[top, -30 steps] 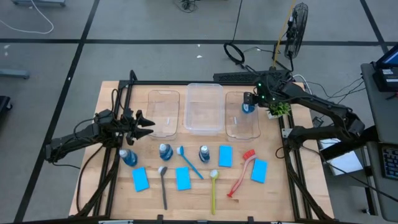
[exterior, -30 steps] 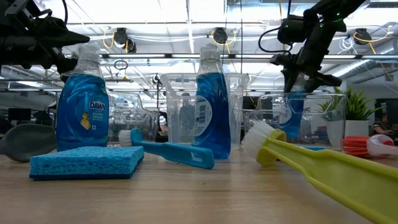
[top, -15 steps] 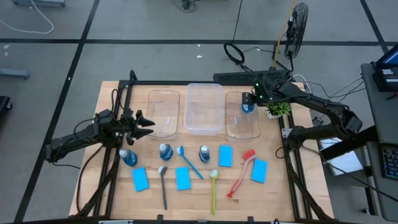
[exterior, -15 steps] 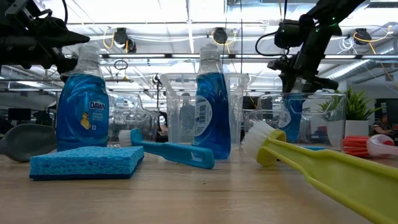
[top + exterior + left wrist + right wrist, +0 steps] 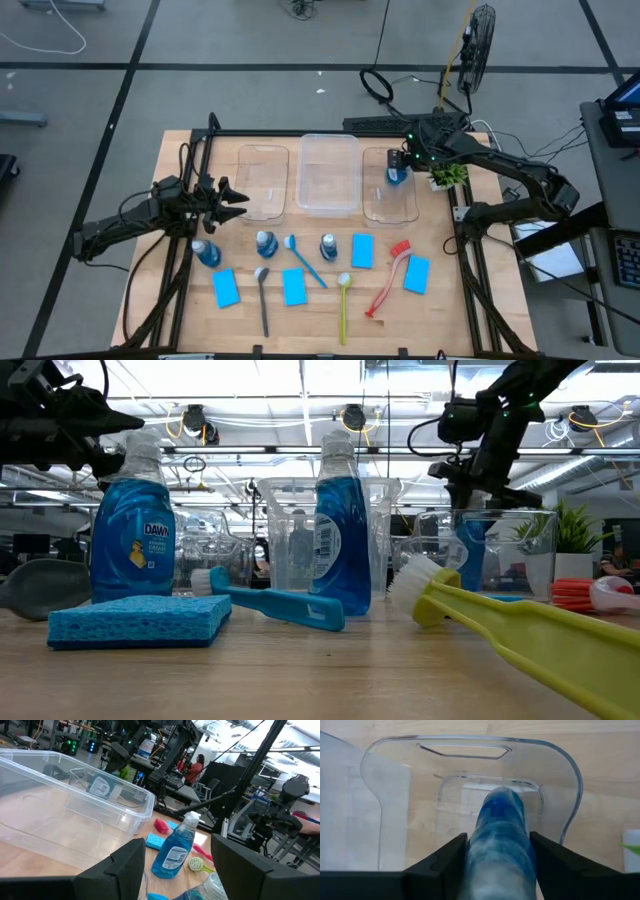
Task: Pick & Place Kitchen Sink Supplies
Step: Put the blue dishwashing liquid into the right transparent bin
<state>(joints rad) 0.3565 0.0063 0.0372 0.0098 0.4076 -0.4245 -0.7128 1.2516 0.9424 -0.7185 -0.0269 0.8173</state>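
While the right arm hangs over the right-hand tub, status as follows.

Right gripper (image 5: 397, 166): above the clear tub (image 5: 390, 205), a blue bottle (image 5: 501, 837) between its jaws. Jaws look to be parting; whether they still pinch the bottle, cannot tell.
Bottle position: inside the tub's outline, near its far end, bottom apparently close to the tub floor.
Left gripper (image 5: 232, 200): waits over the worktop (image 5: 310, 325) beside the left tub, jaws apart, nothing held.
Remaining: three bottles, four sponges and four brushes on the worktop.
Risk: a release above the floor could tip the bottle, and it may fall against the tub wall.
Risk: a jaw could drag the bottle when the arm lifts away.
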